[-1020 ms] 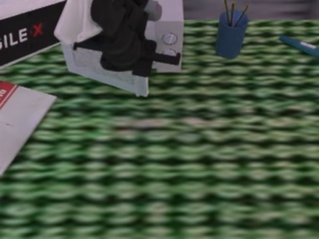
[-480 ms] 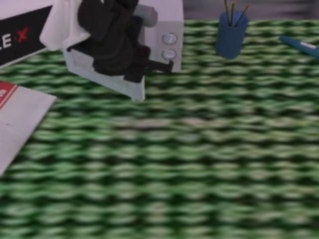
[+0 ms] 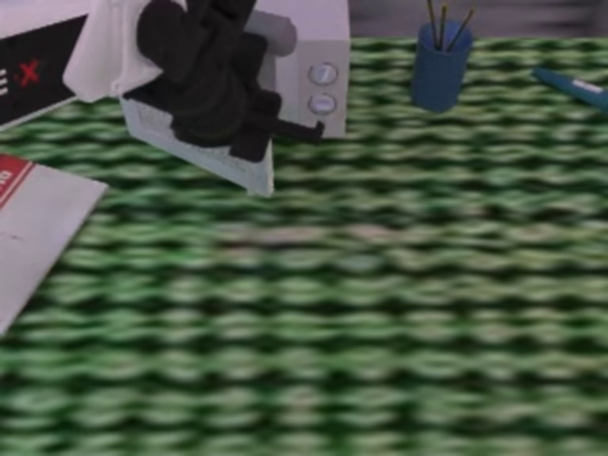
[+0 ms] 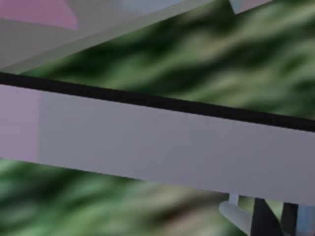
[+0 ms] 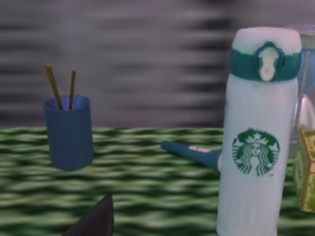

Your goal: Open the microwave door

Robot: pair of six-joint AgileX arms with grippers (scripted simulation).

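Observation:
The white microwave (image 3: 318, 38) stands at the table's far edge, left of the middle, with two round knobs (image 3: 323, 74) on its front strip. The microwave door (image 3: 204, 152) with its grey mesh window stands swung outward from a hinge on the left. Its free edge points toward the table's front. My left gripper (image 3: 275, 133) sits over that free edge and is shut on the door. In the left wrist view the door's pale edge (image 4: 172, 147) fills the middle, with dark fingers (image 4: 260, 221) beside it. My right gripper (image 5: 98, 223) is parked outside the top view.
A blue cup (image 3: 440, 66) with sticks stands right of the microwave, and a teal tool (image 3: 570, 85) lies farther right. A white sheet with a red label (image 3: 38, 228) lies at the left edge. The right wrist view shows a white bottle (image 5: 256, 132) and a green box (image 5: 306, 177).
My left arm has drawn back and to the left with the door in its grip, and the door has swung farther out from the microwave front. The second knob has come into view.

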